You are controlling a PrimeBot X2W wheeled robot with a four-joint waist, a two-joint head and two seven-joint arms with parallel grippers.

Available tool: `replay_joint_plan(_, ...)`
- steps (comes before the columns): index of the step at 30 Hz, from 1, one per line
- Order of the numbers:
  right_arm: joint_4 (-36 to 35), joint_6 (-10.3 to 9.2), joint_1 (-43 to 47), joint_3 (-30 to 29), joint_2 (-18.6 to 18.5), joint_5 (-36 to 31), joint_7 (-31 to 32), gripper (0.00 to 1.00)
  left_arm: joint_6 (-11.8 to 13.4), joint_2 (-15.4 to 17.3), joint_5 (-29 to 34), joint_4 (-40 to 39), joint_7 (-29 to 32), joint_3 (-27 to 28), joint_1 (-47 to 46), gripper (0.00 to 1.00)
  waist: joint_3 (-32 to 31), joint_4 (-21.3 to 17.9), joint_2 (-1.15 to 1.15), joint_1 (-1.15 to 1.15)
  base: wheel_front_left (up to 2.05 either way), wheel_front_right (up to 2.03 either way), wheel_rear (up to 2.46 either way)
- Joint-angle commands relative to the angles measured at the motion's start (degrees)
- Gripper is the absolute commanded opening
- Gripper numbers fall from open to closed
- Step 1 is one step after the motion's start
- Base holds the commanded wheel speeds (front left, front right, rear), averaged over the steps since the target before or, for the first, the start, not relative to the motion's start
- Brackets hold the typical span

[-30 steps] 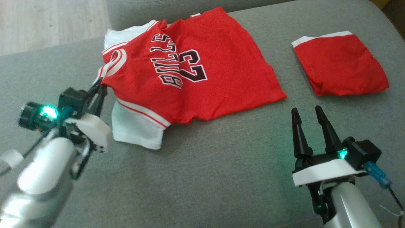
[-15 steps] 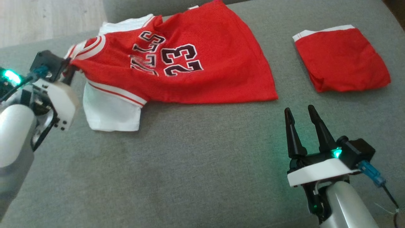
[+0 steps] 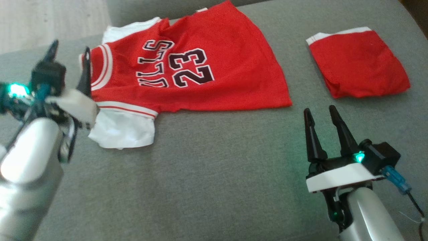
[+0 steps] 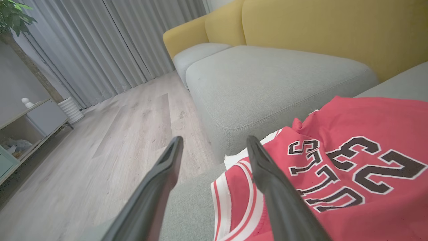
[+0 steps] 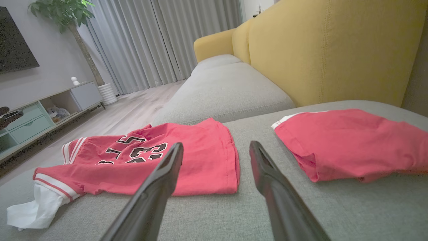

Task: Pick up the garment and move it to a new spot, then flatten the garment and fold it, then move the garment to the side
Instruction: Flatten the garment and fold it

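Left tool (image 3: 69,50) is spread wide w/ nothing in it, hovering right at the neck/armhole end of the jersey (image 3: 207,83). One finger sits just beside the striped trim, can't tell if it's touching. Jersey lies to that tool's right, long axis running sideways across the grey woven sofa cushion (image 3: 214,187), hem end toward the right tool (image 3: 321,112), which is also open + empty and well apart from it. So left arm's nearer imo. Fabric looks like thin, limp red mesh w/ black "23", and a white piece (image 3: 123,130) pokes out underneath. Folded red shorts (image 3: 359,63) lie further right.

Matt cloth jersey (image 3: 187,73), woven sofa (image 3: 207,174)
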Motion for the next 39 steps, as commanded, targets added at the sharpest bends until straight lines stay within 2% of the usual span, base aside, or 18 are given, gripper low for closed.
replay_joint_plan(1, -1.9, -0.05, -0.5, 0.8, -0.2, -0.5, -0.6, 1.0, 0.9, 2.3, -0.5, -1.9, -1.2, 3.1, -0.2, 1.0, -0.9, 1.0, 0.0, 0.0, 0.0, 0.0, 0.0)
replay_joint_plan(10, -2.3, -0.05, 1.4, -0.7, -0.2, -1.9, -0.6, 1.0, 6.9, 0.6, -4.7, -12.6, -9.6, 7.1, 13.0, 1.0, -4.2, 5.7, 0.0, 0.0, 0.0, 0.0, 0.0)
replay_joint_plan(19, -2.4, -0.05, 2.9, -1.3, -0.2, -2.6, -0.6, 1.0, 11.3, -3.2, -7.2, -21.3, -12.7, 8.5, 25.6, 1.0, -5.5, 8.5, 0.0, 0.0, 0.0, 0.0, 0.0)
replay_joint_plan(26, -3.0, -0.05, 2.6, -1.3, -0.2, -2.7, -0.6, 1.0, 10.3, -3.5, -6.9, -21.5, -12.2, 7.4, 25.6, 1.0, -3.8, 8.8, 0.0, 0.0, 0.0, 0.0, 0.0)
replay_joint_plan(34, -3.4, -0.05, 1.2, -1.2, -0.2, -2.7, -0.6, 1.0, 5.4, -2.8, -6.8, -14.6, -4.4, 3.0, 20.5, 1.0, -0.1, 6.6, 0.0, 0.0, 0.0, 0.0, 0.0)
replay_joint_plan(35, -3.4, -0.05, 1.2, -1.2, -0.2, -2.7, -0.6, 1.0, 5.4, -2.8, -6.8, -14.6, -4.4, 3.0, 20.5, 1.0, -0.1, 6.6, 0.0, 0.0, 0.0, 0.0, 0.0)
replay_joint_plan(39, -3.3, -0.05, 0.4, -1.2, -0.2, -2.5, -0.6, 1.0, 3.5, -2.4, -6.8, -8.3, -1.1, 2.0, 16.6, 1.0, 1.9, 4.8, 0.0, 0.0, 0.0, 0.0, 0.0)
